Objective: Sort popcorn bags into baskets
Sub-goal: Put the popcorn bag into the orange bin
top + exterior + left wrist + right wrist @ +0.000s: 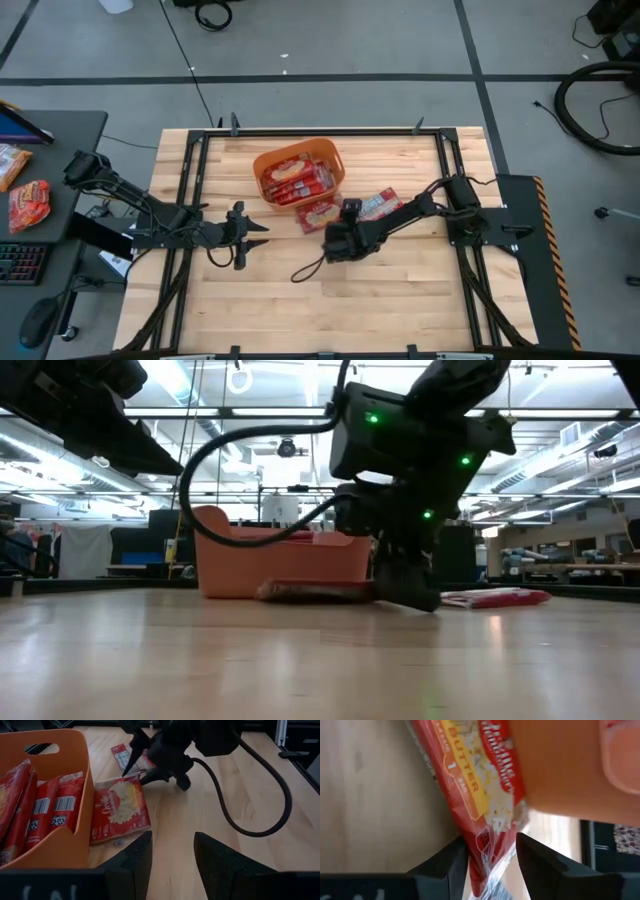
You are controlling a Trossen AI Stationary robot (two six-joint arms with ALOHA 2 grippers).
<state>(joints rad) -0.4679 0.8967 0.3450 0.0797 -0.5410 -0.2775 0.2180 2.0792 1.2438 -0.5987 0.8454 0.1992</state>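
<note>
Right end effector [330,226] is down at the desk [400,300] next to the orange basket [297,152], fingers [451,865] parted around the edge of a popcorn bag [470,785] lying flat just outside the basket wall; the right wrist view shows the bag's corner between them, but whether the pads actually touch it can't be made out. In the low view the arm's own body hides the fingertips and only one end of that bag [315,591]. Left end effector [258,235] hovers over the desk left of centre, fingers [134,862] apart with nothing between them. Bags on the desk: two, the one at the basket [319,213] and a second one [378,204] near it, partly covered by the right arm in the high view. Inside the basket, bags stand on edge packed together; the left wrist view shows about four or five, cut off by the frame, exact count unclear. One basket. Two orange-red snack packs [28,203] sit on a side table off the desk's left, one clipped by the frame edge.
</note>
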